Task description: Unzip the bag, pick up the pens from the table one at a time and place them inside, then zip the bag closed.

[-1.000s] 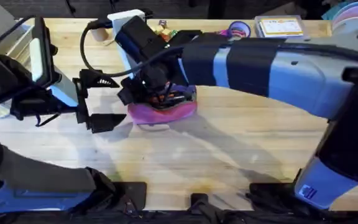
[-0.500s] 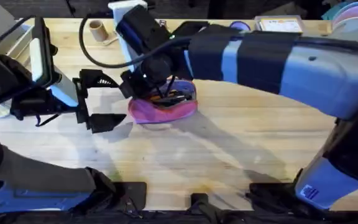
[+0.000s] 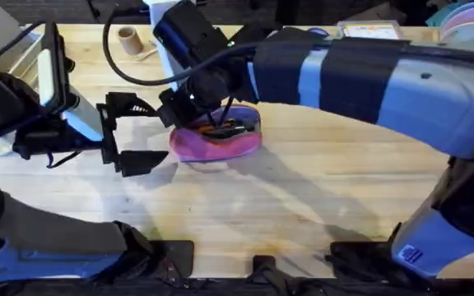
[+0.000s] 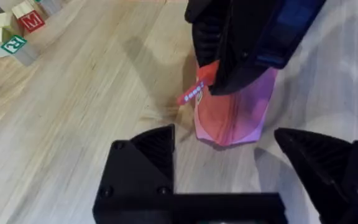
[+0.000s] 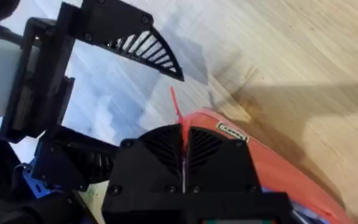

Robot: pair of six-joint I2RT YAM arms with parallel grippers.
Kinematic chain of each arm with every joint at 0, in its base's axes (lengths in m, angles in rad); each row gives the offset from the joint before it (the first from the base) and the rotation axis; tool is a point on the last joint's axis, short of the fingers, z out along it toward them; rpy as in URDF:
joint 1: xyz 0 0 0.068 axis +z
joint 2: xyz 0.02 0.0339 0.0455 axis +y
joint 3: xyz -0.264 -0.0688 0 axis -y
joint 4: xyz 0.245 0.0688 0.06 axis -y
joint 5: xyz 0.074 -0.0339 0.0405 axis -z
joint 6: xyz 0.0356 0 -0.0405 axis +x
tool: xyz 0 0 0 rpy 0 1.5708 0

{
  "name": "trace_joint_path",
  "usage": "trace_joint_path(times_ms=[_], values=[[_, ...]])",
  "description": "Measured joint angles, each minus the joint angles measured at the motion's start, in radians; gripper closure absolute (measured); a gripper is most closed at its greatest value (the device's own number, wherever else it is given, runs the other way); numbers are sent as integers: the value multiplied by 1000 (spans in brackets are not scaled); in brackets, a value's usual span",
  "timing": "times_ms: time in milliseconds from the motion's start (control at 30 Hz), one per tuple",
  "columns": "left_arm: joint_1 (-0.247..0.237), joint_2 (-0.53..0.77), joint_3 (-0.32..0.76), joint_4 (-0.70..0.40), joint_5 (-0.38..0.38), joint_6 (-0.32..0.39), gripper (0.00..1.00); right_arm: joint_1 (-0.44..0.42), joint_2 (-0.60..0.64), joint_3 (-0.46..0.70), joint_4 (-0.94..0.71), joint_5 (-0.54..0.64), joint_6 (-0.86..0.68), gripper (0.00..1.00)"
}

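The pink bag [image 3: 220, 145] lies on the table [image 3: 303, 205] left of centre, its top gaping with dark and orange things inside. My right gripper [image 3: 184, 115] reaches across to the bag's left end and is shut on a thin red zipper tab [image 5: 175, 107]. The left wrist view shows that tab [image 4: 194, 94] sticking out from under the right gripper [image 4: 241, 56], above the bag [image 4: 236, 115]. My left gripper [image 3: 134, 133] is open just left of the bag, its jaws wide apart and holding nothing. I cannot pick out a loose pen on the table.
Lettered wooden blocks [image 4: 14, 28] lie beyond the left gripper. A small cardboard roll [image 3: 127, 37] stands at the far edge. A labelled clear box [image 3: 370, 33] and stacked plates [image 3: 467, 16] sit at the far right. A metal rack [image 3: 15, 57] stands far left.
The right gripper has shifted slightly upward over the bag's end, uncovering the cardboard roll. The bag and the left gripper have stayed put.
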Motion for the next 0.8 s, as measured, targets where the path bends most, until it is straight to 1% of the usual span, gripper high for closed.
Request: trace_joint_path(times_ms=[267,367,433,600,700,800], values=[[-1,0,0,-48,1,-3,7,0,-6,0,-1,0,0,971],[-8,0,0,-50,2,-21,7,0,-6,0,0,0,0,971],[-21,0,0,-51,4,-27,7,0,-6,0,0,0,0,970],[-76,2,0,-43,4,-37,7,0,-6,0,0,0,0,970],[-107,24,0,-38,3,-40,7,0,-6,0,0,0,0,970],[-126,55,0,-22,8,-41,7,0,-6,0,0,0,0,971]])
